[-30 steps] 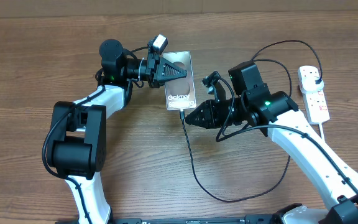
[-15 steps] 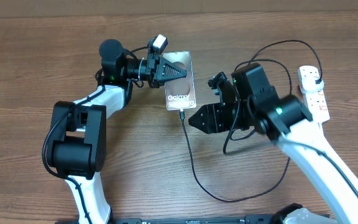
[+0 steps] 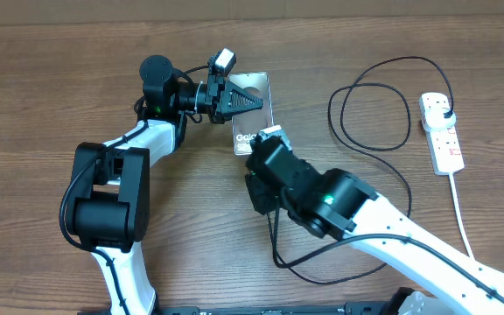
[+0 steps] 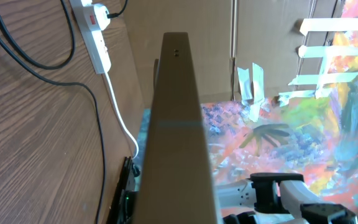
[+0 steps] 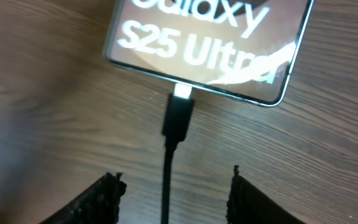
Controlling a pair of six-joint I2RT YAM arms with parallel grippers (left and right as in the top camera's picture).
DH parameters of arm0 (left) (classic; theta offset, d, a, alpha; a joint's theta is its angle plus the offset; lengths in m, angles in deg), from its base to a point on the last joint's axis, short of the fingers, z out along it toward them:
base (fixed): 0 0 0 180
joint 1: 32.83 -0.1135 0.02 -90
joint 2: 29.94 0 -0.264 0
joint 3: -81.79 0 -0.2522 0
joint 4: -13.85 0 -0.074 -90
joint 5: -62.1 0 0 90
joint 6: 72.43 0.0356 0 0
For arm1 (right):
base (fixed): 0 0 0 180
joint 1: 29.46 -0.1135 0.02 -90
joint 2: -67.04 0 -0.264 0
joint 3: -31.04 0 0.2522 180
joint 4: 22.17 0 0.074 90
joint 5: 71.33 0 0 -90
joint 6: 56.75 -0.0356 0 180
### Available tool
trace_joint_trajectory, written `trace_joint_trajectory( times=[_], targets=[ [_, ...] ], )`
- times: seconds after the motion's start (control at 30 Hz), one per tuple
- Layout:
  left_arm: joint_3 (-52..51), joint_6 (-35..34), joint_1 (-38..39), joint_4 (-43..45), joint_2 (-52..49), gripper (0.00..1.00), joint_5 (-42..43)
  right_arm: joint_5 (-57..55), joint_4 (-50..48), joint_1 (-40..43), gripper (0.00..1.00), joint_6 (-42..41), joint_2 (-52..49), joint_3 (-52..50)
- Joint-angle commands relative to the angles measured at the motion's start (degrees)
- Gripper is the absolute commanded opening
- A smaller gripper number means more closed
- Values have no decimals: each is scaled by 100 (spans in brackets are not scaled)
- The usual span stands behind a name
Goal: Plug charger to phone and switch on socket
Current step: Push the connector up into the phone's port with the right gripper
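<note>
The phone [image 3: 254, 105] is held above the wood table with its "Galaxy" lettering up. My left gripper [image 3: 250, 101] lies across its upper left part, shut on the phone. In the left wrist view the phone [image 4: 178, 137] runs up the middle as a tan slab. The charger cable [image 3: 407, 109] loops right to its plug in the white socket [image 3: 443, 131]. The connector [image 5: 179, 118] sits in the phone's end [image 5: 210, 43]. My right gripper [image 5: 174, 186] is open, fingers apart on either side of the cable and touching nothing. My right arm [image 3: 322, 197] covers the phone's lower end from overhead.
The socket's thick white cord [image 3: 462, 219] runs down the right side of the table. In the left wrist view, the socket [image 4: 95, 37] and black cable [image 4: 102, 162] lie to the left, with a bright painted sheet [image 4: 291, 124] beyond the table's edge.
My right gripper has opened near the connector, which stays in the phone. The right arm has swung left over the phone's lower end. Left gripper and phone have not moved.
</note>
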Motion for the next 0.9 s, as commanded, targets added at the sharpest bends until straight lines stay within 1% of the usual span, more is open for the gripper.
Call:
trace_joint_trajectory(
  times=[0.0,0.13,0.23,0.4,0.43,0.53,0.57,0.87],
  targets=[
    [81,2,26,50,68,4,94,-474,-39,-114,51,-240,-216,72],
    [81,2,26,50,68,4,94,-487,-13,-129,42,-509,-321,72],
    [81,2,26,50,68,4,94,-494,-31,-129,35,-538,-321,72],
    [81,4,26,52,68,4,94,-492,-114,-129,18,-535,-321,72],
    [81,7,26,52,68,4,94,-492,-118,-129,13,-533,-321,72],
    [81,92,26,52,68,4,96,-492,-131,-129,5,-533,-321,72],
    [81,142,26,52,68,4,96,-492,-144,-129,4,-533,-321,72],
    [81,221,26,52,68,4,96,-490,-363,-127,4,-531,-319,85]
  ],
)
